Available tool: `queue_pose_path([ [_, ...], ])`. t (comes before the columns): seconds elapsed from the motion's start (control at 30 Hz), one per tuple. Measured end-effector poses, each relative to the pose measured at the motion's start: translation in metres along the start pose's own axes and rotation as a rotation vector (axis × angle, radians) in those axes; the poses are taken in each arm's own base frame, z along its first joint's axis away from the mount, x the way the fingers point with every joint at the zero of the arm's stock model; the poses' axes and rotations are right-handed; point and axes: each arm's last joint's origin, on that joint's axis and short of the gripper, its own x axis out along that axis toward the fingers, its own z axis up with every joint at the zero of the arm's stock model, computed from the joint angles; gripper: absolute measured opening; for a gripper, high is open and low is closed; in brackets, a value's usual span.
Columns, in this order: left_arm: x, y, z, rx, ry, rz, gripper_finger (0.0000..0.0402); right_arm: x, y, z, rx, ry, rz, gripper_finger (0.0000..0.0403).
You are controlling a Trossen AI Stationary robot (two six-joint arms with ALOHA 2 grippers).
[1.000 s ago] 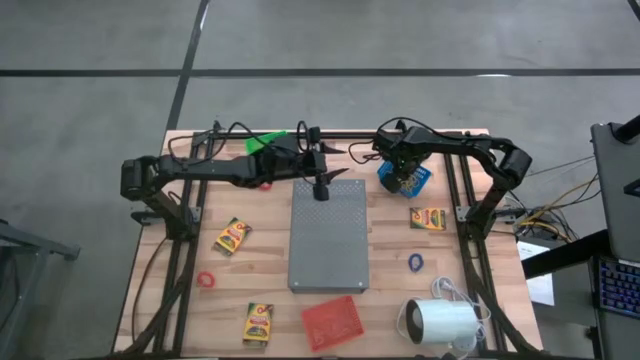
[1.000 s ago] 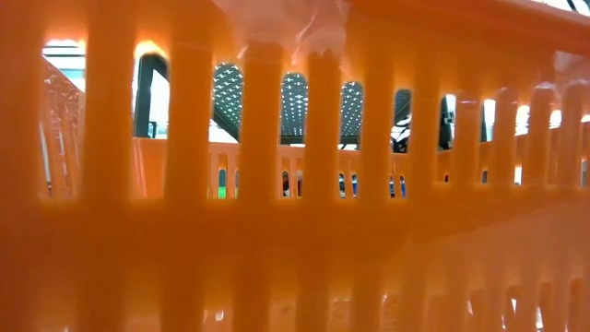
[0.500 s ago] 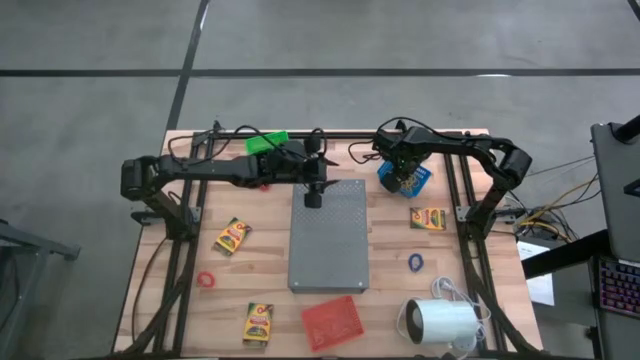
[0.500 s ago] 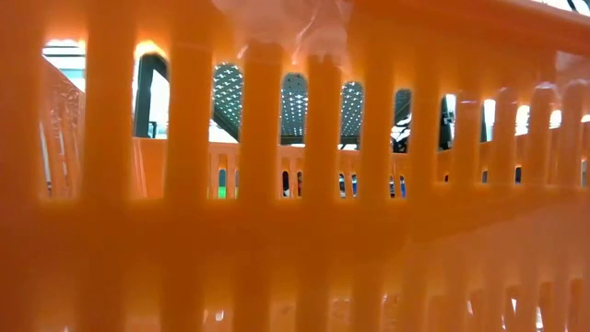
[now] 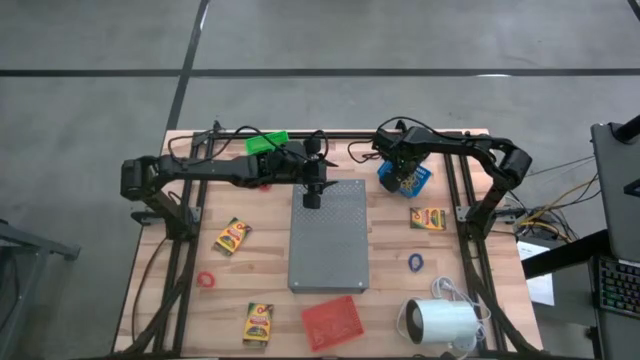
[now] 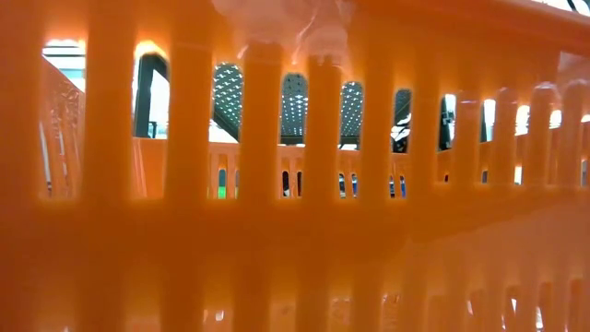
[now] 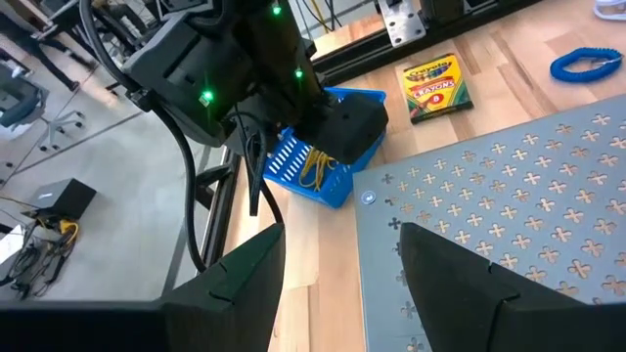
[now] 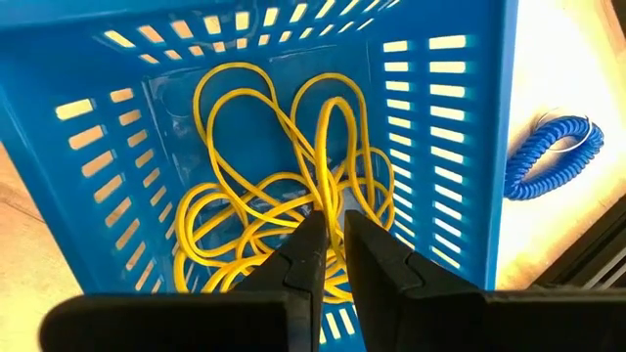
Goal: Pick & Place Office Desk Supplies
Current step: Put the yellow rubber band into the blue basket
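Near edge: one crayon box (image 5: 258, 323) beside a red basket (image 5: 332, 322); a white cylinder (image 5: 440, 322) lies at the near right corner. Mid-table: a red ring (image 5: 206, 279) and a second crayon box (image 5: 232, 236) lie left of the grey perforated slab (image 5: 329, 235). A blue coiled ring (image 5: 415, 262) and a third crayon box (image 5: 428, 218) lie to its right.

The left gripper (image 5: 312, 200) hangs released over the slab's far end. Toward the far edge, the right gripper (image 8: 331, 244) is inside the blue basket (image 8: 460, 127), clenched on a strand of the yellow cord (image 8: 284, 176).
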Motion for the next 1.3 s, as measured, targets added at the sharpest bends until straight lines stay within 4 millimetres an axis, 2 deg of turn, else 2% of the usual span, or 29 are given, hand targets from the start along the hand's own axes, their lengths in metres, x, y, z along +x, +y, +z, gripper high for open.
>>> queue_pose_path([
  [0.7, 0.0, 0.0, 0.0, 0.0, 0.0, 0.0, 0.0206, 0.0, -0.0013, 0.0005, 0.001, -0.01, -0.038, 0.0038],
  [0.93, 0.0, 0.0, 0.0, 0.0, 0.0, 0.0, 0.0206, -0.0002, 0.0007, 0.0002, -0.006, -0.004, 0.001, 0.0038],
  [1.13, 0.0, 0.0, 0.0, 0.0, 0.0, 0.0, 0.0206, -0.0003, -0.0023, 0.0014, 0.005, -0.027, -0.086, 0.0039],
  [1.3, 0.0, 0.0, 0.0, 0.0, 0.0, 0.0, 0.0206, -0.0004, -0.0021, 0.0011, 0.017, -0.025, -0.087, 0.0056],
])
